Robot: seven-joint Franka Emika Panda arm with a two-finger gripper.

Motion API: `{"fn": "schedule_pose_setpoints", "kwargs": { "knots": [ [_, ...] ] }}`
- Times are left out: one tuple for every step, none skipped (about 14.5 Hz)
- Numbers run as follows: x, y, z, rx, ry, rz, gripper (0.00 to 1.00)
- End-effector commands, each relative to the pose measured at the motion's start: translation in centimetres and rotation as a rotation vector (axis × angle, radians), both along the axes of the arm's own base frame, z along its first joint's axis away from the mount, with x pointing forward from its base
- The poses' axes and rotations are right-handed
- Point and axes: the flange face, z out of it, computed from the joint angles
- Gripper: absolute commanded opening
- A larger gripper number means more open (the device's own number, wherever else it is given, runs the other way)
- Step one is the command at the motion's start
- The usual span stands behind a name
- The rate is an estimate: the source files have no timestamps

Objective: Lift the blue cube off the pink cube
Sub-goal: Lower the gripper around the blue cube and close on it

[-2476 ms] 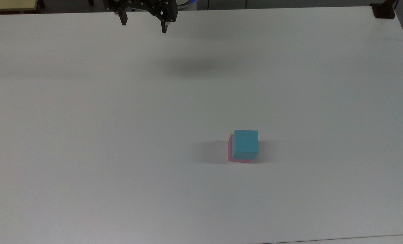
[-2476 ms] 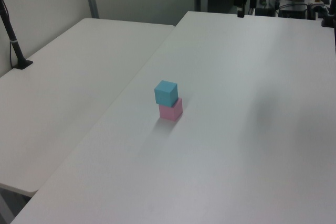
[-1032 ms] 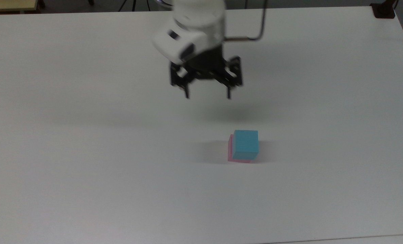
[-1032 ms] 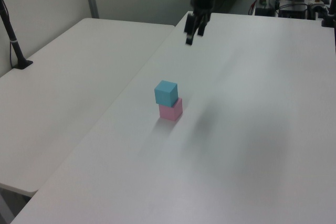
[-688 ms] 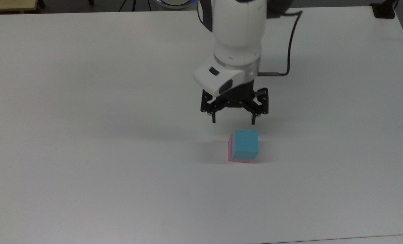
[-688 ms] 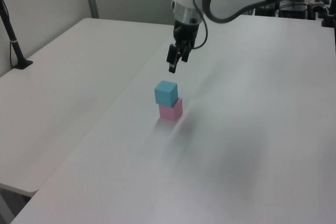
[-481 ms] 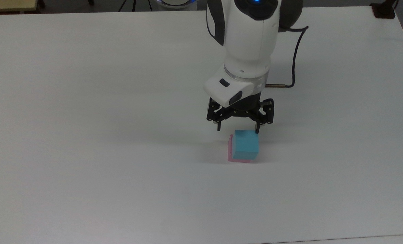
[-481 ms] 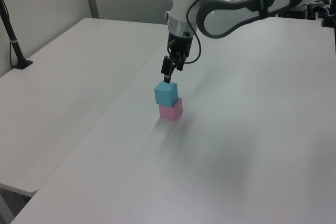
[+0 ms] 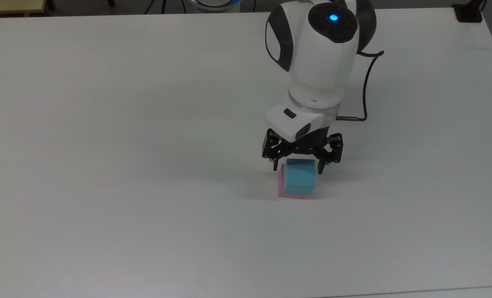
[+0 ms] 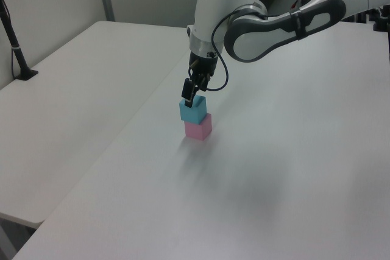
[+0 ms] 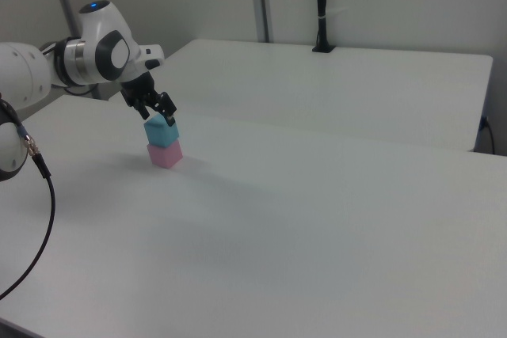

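Since the frame half a second earlier, the gripper (image 9: 298, 169) is descending further and is now straddling the top of the blue cube (image 9: 299, 177), where before its fingertips were hanging at the cube's far edge. Both cubes are sitting unmoved: the blue cube is resting on the pink cube (image 9: 281, 186), offset slightly toward the top view's right, so that a pink strip is showing along the top view's left and near sides. In the left view the blue cube (image 10: 194, 111) is standing slightly left on the pink cube (image 10: 198, 127), and the right view is showing the same stack, blue cube (image 11: 162, 134) over pink cube (image 11: 165, 154). The fingers (image 9: 275, 165) are standing wide, one on each side of the blue cube, with no firm contact visible, and are reaching only its upper part. The gripper (image 10: 191, 94) is pointing down from the white arm (image 9: 316, 66), whose blue status light is glowing. The stack is sitting near the middle of the white desk (image 9: 105, 165), which is abutting a second white desk (image 10: 67, 89) in the left view.
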Motion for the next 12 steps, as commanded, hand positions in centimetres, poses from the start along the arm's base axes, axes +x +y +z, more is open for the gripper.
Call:
{"fn": "schedule_pose_setpoints", "kwargs": {
  "knots": [
    [0.4,0.8,-0.4,-0.039,-0.049,0.0,0.68],
    [0.4,0.8,-0.6,-0.057,-0.049,0.01,0.53],
    [0.4,1.0,-0.8,-0.071,-0.05,0.02,0.41],
    [0.3,0.9,-0.8,-0.077,-0.05,0.023,0.38],
    [0.4,0.8,-0.9,-0.079,-0.049,0.024,0.36],
    [0.4,0.8,-0.9,-0.082,-0.048,0.028,0.32],
    [0.3,0.7,-0.7,-0.085,-0.044,0.037,0.28],
    [0.1,0.6,0.4,-0.08,-0.052,0.038,0.27],
    [-0.3,0.0,2.1,-0.072,-0.063,0.034,0.27],
    [-1.7,-0.9,5.1,-0.066,-0.056,0.059,0.27],
    [-3.0,-1.4,7.6,-0.066,-0.054,0.091,0.27],
    [-4.6,-2.4,9.3,-0.062,-0.03,0.11,0.28]
  ]
}}
